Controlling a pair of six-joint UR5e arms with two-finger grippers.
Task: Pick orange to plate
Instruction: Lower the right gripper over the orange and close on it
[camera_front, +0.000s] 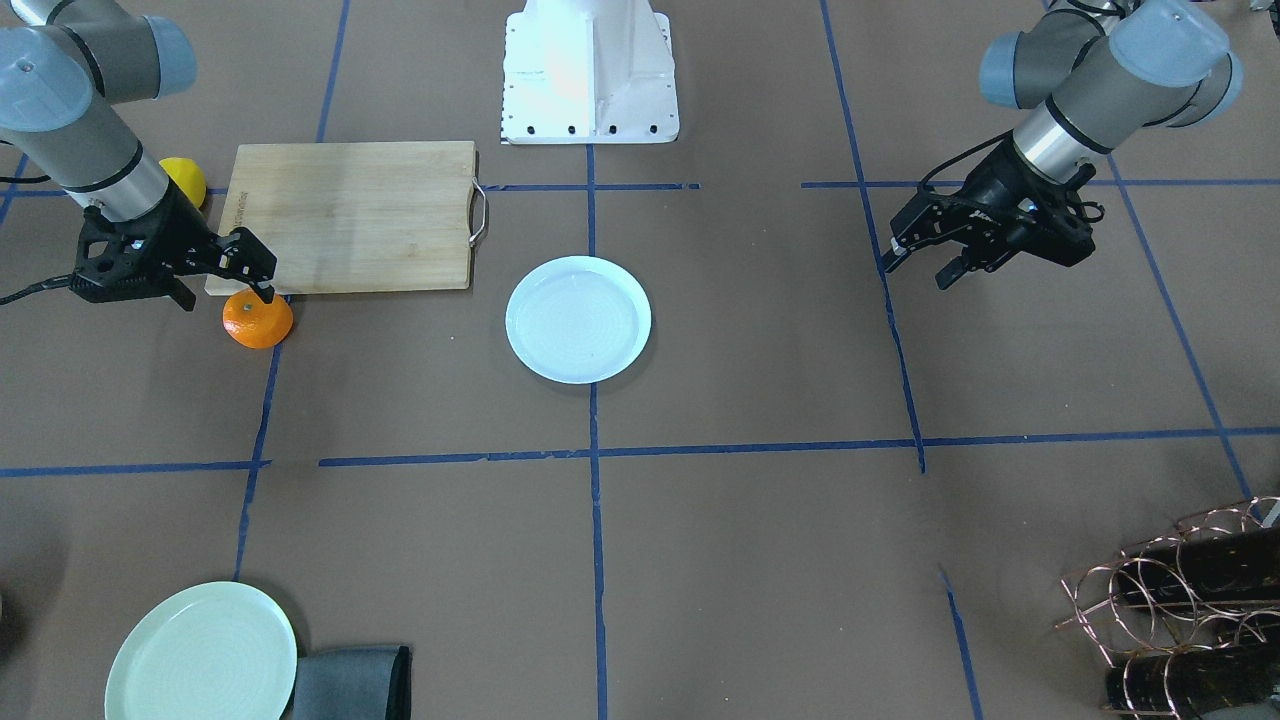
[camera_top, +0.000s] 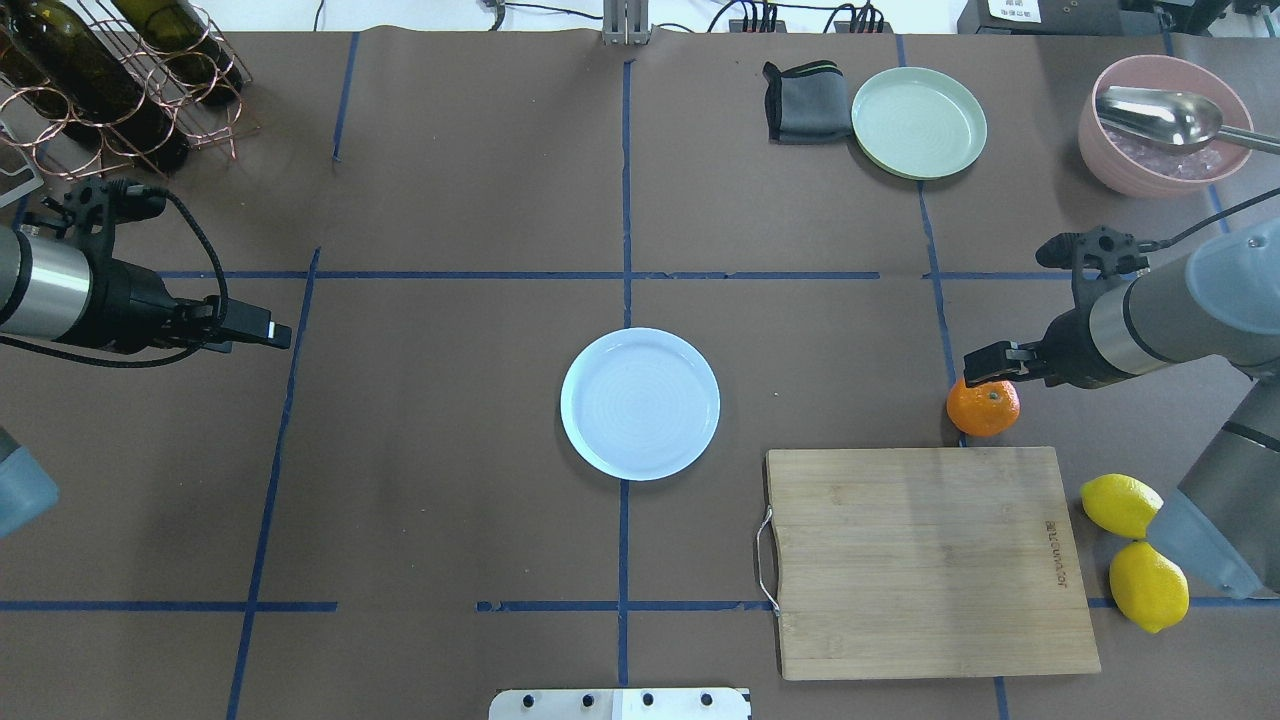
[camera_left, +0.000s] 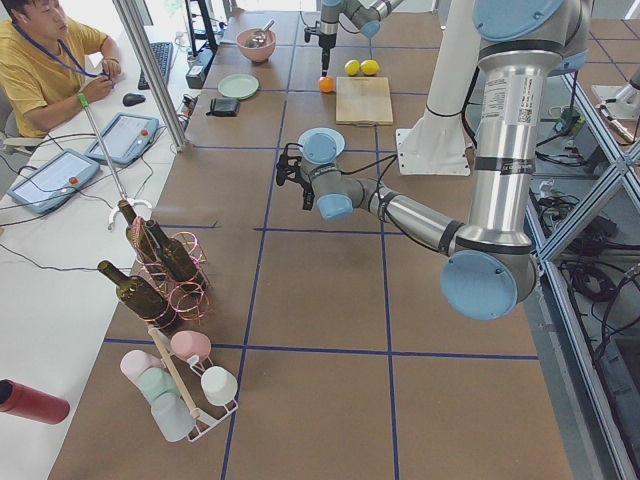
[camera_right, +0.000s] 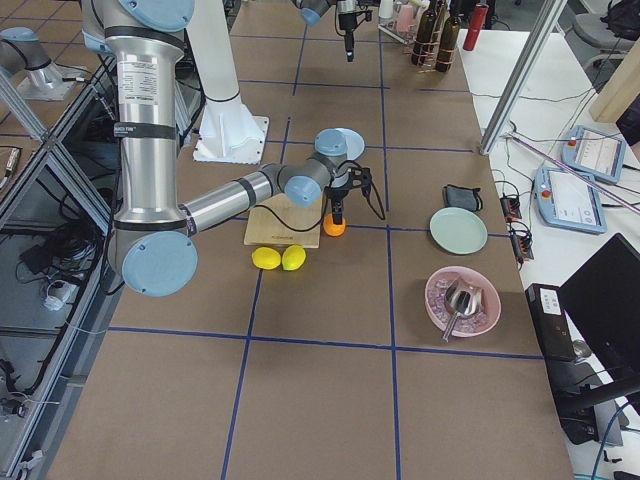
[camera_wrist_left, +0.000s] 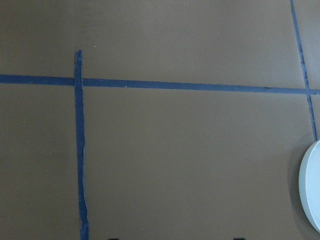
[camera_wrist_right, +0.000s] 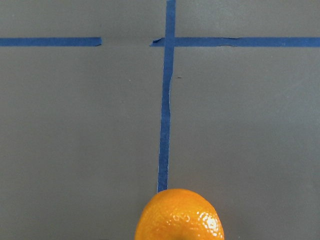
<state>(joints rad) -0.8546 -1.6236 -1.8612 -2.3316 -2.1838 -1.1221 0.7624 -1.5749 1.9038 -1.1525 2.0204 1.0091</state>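
The brown table (camera_top: 450, 450), gridded with blue tape, carries the plate (camera_top: 640, 403) at its centre. The orange (camera_top: 983, 407) lies just beside a board (camera_top: 925, 560), with two lemons (camera_top: 1121, 504) near. A green plate (camera_top: 919, 122), cloth (camera_top: 803, 102), bowl (camera_top: 1120, 175) and bottle rack (camera_top: 110, 90) sit along the far side.

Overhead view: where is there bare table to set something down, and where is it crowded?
Free: the wide stretch between the left gripper and the white plate; also the middle strip beyond that plate, up to the dark cloth. Crowded: the right side, where the right gripper hangs over the orange beside the cutting board and lemons.
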